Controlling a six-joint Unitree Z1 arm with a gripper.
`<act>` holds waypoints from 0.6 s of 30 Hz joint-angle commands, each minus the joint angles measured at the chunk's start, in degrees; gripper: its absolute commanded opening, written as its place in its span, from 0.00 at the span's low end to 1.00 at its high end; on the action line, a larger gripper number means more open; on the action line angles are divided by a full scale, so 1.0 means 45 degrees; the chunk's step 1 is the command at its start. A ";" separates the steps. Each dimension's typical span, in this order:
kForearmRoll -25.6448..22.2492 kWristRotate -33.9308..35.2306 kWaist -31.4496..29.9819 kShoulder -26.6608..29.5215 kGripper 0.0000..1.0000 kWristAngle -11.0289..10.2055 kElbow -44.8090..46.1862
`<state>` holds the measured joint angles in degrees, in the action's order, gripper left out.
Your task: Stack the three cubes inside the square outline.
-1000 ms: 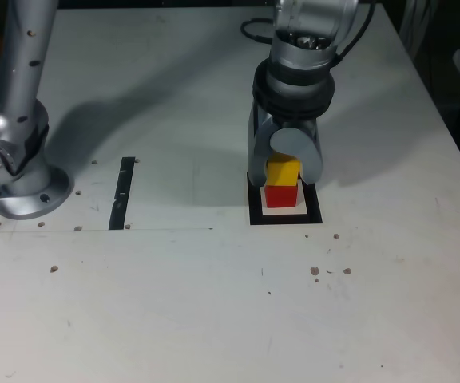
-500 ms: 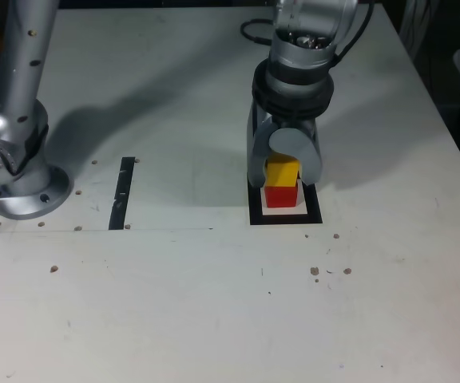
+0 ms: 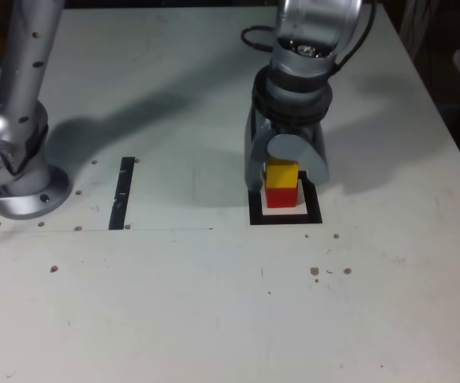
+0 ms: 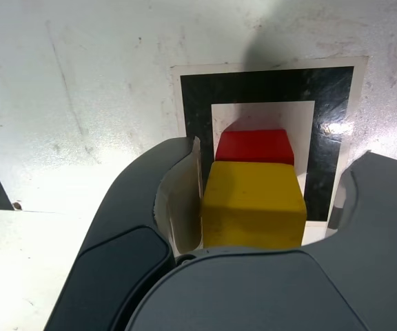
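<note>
With the yellow cube [image 4: 253, 203] sitting on the red cube [image 3: 280, 197] inside the square outline [image 3: 286, 217], this looks like the release step. Tool [image 3: 284, 171] straddles the stack, jaws parted; one side shows a clear gap, so nothing looks gripped. Next: lift straight up, fetch the third cube, not visible. Cubes matte, sharp-edged; tape glossy; table [image 3: 214, 303] scuffed white.

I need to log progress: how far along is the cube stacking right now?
Done: the red cube sits inside the square outline, with the yellow cube on top of it. In hand: nothing firmly; the hand straddles the yellow cube, and the wrist view shows a gap on one side. Left: the green cube, which neither view shows.
</note>
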<state>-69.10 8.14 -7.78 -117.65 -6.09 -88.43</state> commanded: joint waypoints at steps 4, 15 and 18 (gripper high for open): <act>-0.0894 0.0000 0.0031 0.1118 0.99 -0.0310 -0.0058; -0.2044 -0.2397 0.1673 0.2175 0.99 -0.0909 -0.0311; -0.2013 -0.3337 0.2676 0.1761 0.99 -0.1067 -0.0671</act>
<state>-78.26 -6.28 3.46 -108.56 -10.69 -90.99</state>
